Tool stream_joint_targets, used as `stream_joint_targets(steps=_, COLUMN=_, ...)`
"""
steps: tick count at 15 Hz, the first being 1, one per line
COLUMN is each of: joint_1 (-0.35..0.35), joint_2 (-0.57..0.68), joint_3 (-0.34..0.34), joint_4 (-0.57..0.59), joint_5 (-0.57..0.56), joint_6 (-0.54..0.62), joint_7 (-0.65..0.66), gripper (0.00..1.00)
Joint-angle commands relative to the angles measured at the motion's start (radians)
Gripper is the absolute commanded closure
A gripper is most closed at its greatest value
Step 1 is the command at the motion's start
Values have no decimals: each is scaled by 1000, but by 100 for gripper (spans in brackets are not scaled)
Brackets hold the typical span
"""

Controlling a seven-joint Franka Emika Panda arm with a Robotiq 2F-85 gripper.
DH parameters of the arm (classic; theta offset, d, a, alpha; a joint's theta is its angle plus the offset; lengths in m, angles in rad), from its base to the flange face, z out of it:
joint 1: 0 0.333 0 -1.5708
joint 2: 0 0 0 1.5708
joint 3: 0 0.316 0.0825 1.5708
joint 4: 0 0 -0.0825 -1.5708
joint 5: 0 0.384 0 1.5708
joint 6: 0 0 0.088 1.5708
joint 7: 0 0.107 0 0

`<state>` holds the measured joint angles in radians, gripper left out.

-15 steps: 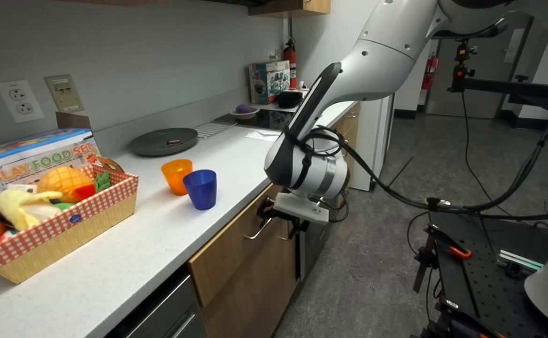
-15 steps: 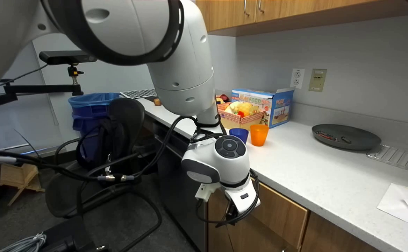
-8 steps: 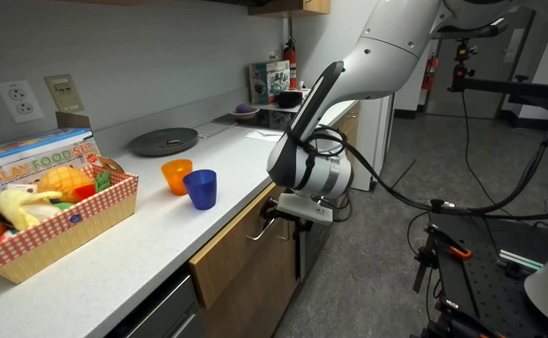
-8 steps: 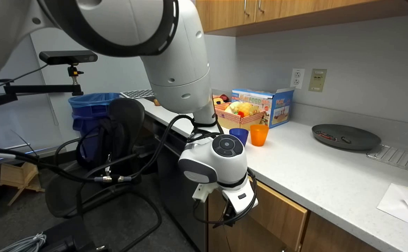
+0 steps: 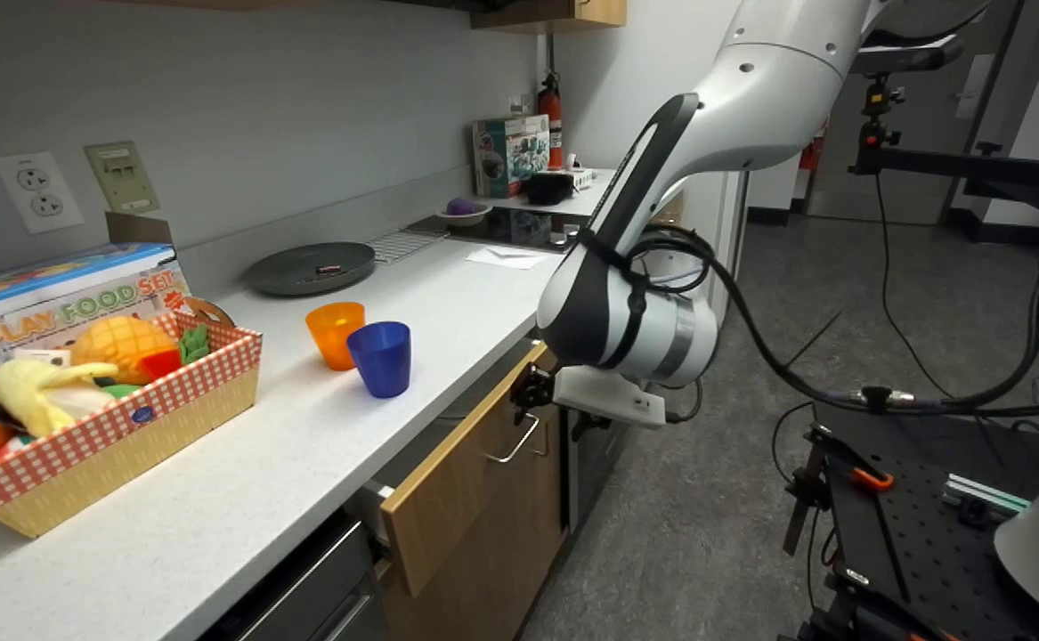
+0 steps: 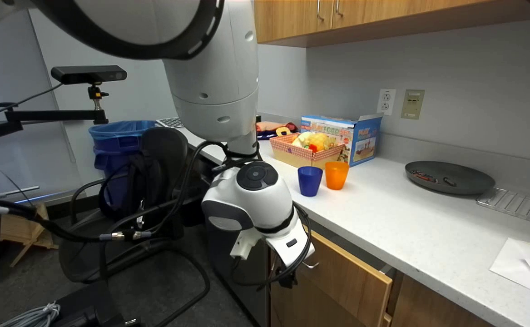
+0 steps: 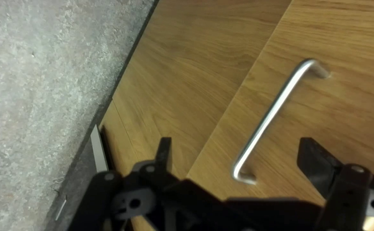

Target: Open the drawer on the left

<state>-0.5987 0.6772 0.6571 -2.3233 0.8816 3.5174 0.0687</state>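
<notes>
The drawer [image 5: 461, 494] has a light-brown wood front and stands partly pulled out under the counter; a gap shows behind its top edge, also in an exterior view [image 6: 342, 277]. Its silver bar handle [image 5: 515, 442] crosses the space between my fingers in the wrist view [image 7: 268, 118]. My gripper [image 5: 558, 409] is at the drawer front near the handle's far end. In the wrist view my gripper [image 7: 236, 141] is open, one finger on each side of the handle's line, with neither seen touching it. The arm hides much of the gripper in an exterior view [image 6: 287, 274].
A lower wood panel [image 7: 187, 83] lies below the drawer. A dark grey appliance [image 5: 314, 588] sits beside it. On the white counter [image 5: 243, 472] stand a blue cup [image 5: 381, 358], an orange cup [image 5: 335, 334], a checked food basket [image 5: 127, 436] and a pan [image 5: 310, 270].
The drawer has come farther out from the counter, opening a wider gap behind its front. My gripper and arm have moved outward, away from the counter.
</notes>
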Motion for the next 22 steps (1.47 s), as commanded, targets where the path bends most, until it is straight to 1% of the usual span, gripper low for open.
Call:
stream_joint_targets(steps=1, joint_1=-176, joint_2=-42, joint_3=181, joint_4=-152, joint_5=-149, joint_6=175, joint_7=45, gripper=0)
stream_joint_targets(steps=3, joint_1=-249, joint_2=-53, joint_3=249, joint_4=-221, joint_5=-219, joint_6=244, joint_7=76, gripper=0)
stream_joint_targets(steps=5, joint_1=-305, joint_2=-67, joint_3=299, joint_4=-270, joint_5=-255, joint_6=279, joint_7=89, gripper=0)
stream_joint_targets(steps=6, joint_1=-234, joint_2=-151, joint_3=199, joint_4=-311, joint_5=-376, joint_6=241, joint_7=251, gripper=0)
stream_joint_targets(steps=7, joint_1=-240, joint_2=-165, joint_3=191, joint_4=-321, joint_5=-425, joint_6=234, joint_7=289, gripper=0)
stream_joint_targets(steps=10, joint_1=-223, joint_2=-216, joint_3=128, joint_4=-328, joint_5=-579, joint_6=209, joint_7=450, gripper=0)
stream_joint_targets(steps=14, joint_1=-232, joint_2=-239, joint_3=83, joint_4=-274, joint_5=-726, joint_6=130, joint_7=588, gripper=0)
stream_joint_targets(steps=16, joint_1=-228, joint_2=-235, joint_3=64, joint_4=-237, joint_5=-776, joint_6=70, joint_7=637, gripper=0)
stream_joint_targets(steps=18, joint_1=-221, joint_2=-222, joint_3=48, joint_4=-193, joint_5=-801, joint_6=4, joint_7=662, gripper=0)
stream_joint_targets(steps=22, joint_1=-195, joint_2=-207, joint_3=32, joint_4=-124, joint_5=-768, joint_6=-123, joint_7=657, gripper=0)
